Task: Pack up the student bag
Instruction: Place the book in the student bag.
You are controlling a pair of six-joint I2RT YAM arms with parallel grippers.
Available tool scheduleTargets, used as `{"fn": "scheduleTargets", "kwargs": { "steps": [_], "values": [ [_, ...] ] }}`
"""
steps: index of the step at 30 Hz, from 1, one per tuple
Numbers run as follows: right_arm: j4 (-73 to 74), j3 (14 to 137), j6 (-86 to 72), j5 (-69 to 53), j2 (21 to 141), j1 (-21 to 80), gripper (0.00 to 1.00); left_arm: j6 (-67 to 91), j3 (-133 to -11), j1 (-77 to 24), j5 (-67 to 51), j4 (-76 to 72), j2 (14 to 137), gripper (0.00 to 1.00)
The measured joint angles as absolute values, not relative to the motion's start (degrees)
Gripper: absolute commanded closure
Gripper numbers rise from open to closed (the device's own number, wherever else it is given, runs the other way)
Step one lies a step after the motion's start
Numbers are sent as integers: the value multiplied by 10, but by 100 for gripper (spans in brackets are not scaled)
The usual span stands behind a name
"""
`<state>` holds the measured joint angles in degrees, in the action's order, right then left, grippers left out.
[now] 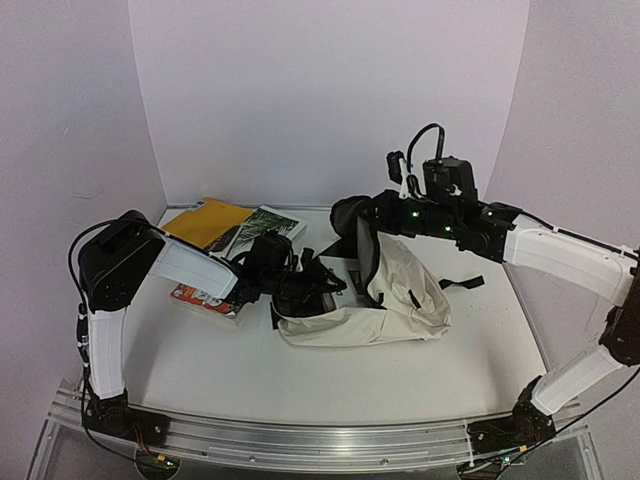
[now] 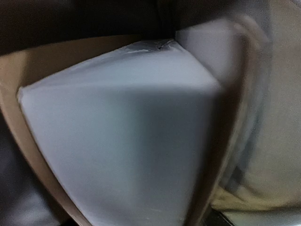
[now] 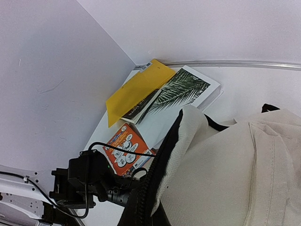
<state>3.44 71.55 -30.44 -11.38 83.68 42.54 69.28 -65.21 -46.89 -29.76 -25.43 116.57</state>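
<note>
tightly — right gripper (image 1: pixel 368 220) on student bag (image 1: pixel 402 292)

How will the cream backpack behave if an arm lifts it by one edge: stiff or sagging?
Probably floppy: the backpack is soft cloth, wrinkled and slumped on the table. Where the right gripper holds up its rim, only that edge rises, so the rest would likely sag. Its loose black straps may drag or snag.

1. Top external: high above the near edge, looking down over the whole tabletop (image 1: pixel 200 350).
2. Left wrist: pressed very close, blurred.
3. Right wrist: faces the far left corner; shares the student bag (image 3: pixel 225 169) and yellow book (image 3: pixel 136 89) with the top view.
</note>
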Motion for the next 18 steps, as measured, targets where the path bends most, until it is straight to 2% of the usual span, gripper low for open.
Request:
{"fn": "scheduleTargets", "kwargs": {
  "steps": [3,6,14,18],
  "values": [
    [28,711,-304,-113,837,426,100,653,-655,-471,-270,-186,1154,22],
    [23,711,-304,-113,837,427,100,615,-655,-472,-240,-117,1139,15],
    [8,711,-303,-115,837,432,100,542,-669,-472,-154,30,1091,2],
    [9,711,-302,-116,837,432,100,522,-682,-472,-116,89,1086,0]
  ]
}}
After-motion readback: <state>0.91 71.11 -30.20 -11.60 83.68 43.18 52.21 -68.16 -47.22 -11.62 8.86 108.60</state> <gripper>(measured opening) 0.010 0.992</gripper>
